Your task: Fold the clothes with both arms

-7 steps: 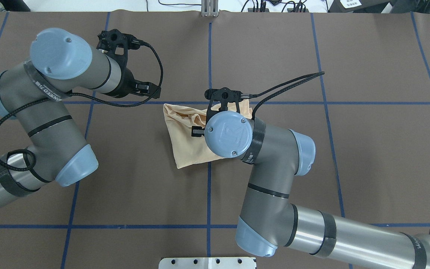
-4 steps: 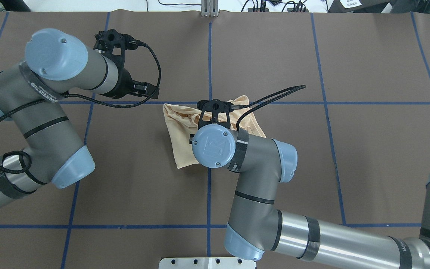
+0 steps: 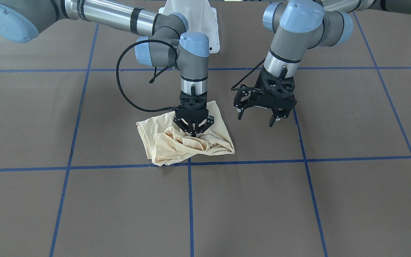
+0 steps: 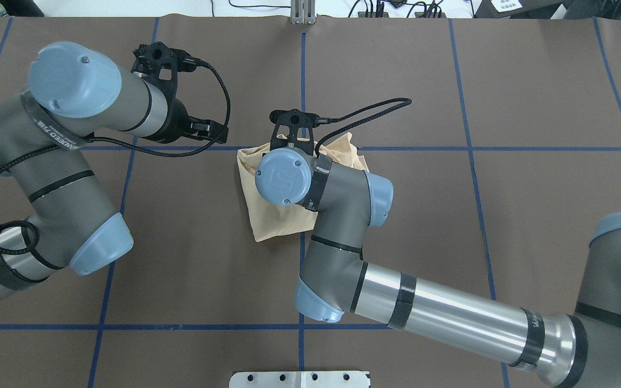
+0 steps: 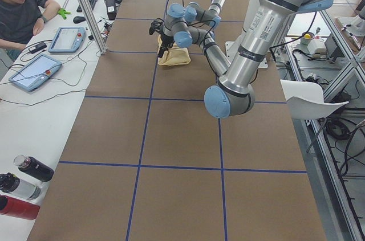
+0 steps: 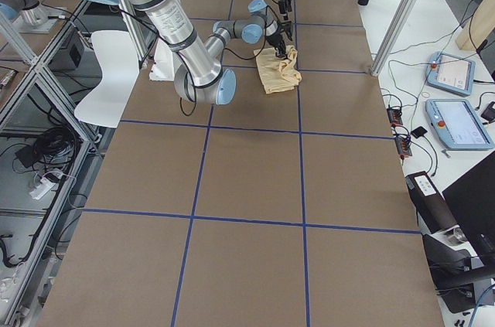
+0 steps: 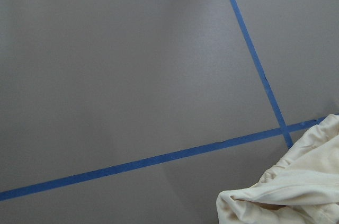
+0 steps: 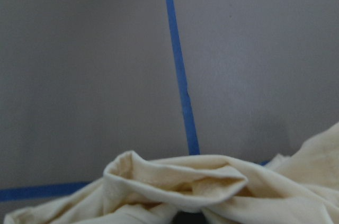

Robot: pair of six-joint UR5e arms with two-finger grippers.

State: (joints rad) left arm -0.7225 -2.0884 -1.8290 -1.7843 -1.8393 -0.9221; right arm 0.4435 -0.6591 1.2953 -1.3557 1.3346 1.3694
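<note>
The pale cream-yellow shirt (image 3: pixel 162 142) lies bunched and crumpled at the table's middle; its print and neck label are hidden. It also shows in the overhead view (image 4: pixel 275 218), the left wrist view (image 7: pixel 296 192) and the right wrist view (image 8: pixel 175 181). My right gripper (image 3: pixel 193 133) points down at a slant, shut on a raised fold of the shirt's top layer. In the overhead view the right wrist covers it. My left gripper (image 3: pixel 257 117) is open and empty. It hangs well above the bare table beside the shirt, apart from it, and shows in the overhead view (image 4: pixel 205 132).
Blue tape lines (image 4: pixel 302 81) cross the brown table cover. The white pedestal base (image 3: pixel 211 21) stands at the robot's side of the table. An operator (image 5: pixel 23 7) sits at a side bench with tablets (image 5: pixel 34 70). Bottles (image 5: pixel 25 179) stand on that bench.
My right arm has moved toward the robot's left and away from its base, with shirt fabric in its grip, bunching it over the rest. The left arm has shifted slightly.
</note>
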